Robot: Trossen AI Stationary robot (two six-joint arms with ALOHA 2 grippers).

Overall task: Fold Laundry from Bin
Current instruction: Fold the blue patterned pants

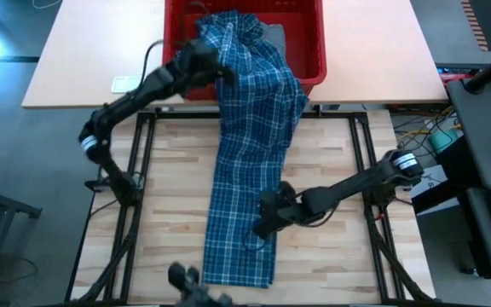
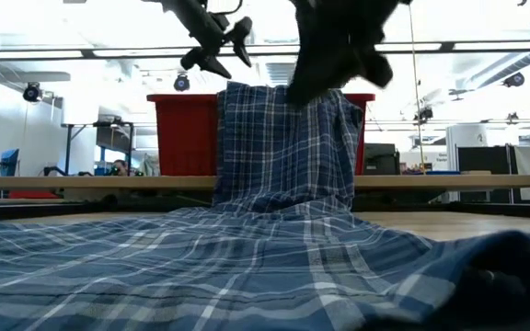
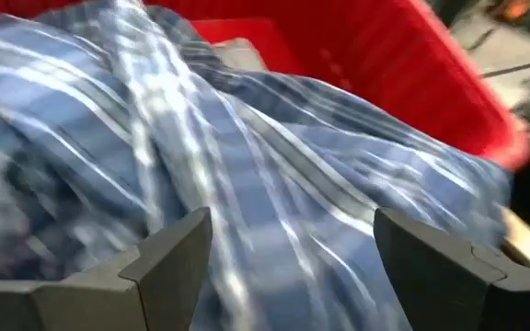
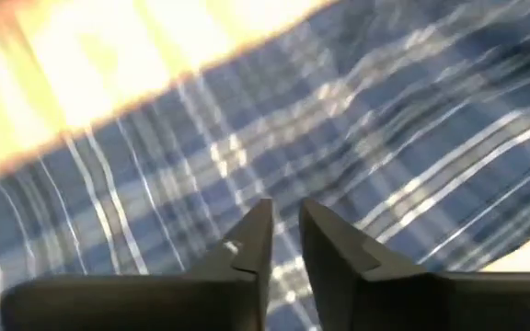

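Note:
The blue-and-white plaid shirt (image 1: 250,162) spills out of the red bin (image 1: 305,51). Its upper part is bunched inside the bin and hangs over the near rim. Its lower part lies stretched along the wooden table toward the near edge. A light grey garment (image 1: 273,34) shows in the bin behind it. My left gripper (image 1: 211,66) hovers open at the bin's left side, over the bunched shirt (image 3: 274,184), with nothing between its fingers. My right gripper (image 1: 267,220) hangs above the shirt's right edge on the table (image 4: 385,156), its fingers a narrow gap apart and empty.
The bin stands on a pale table (image 1: 83,60) beyond the wooden one, with a white label (image 1: 126,83) on it. Black frame rails (image 1: 139,170) run along both sides of the wooden table. A dark gripper-like device shows at the near edge. Cables and equipment (image 1: 476,128) stand to the right.

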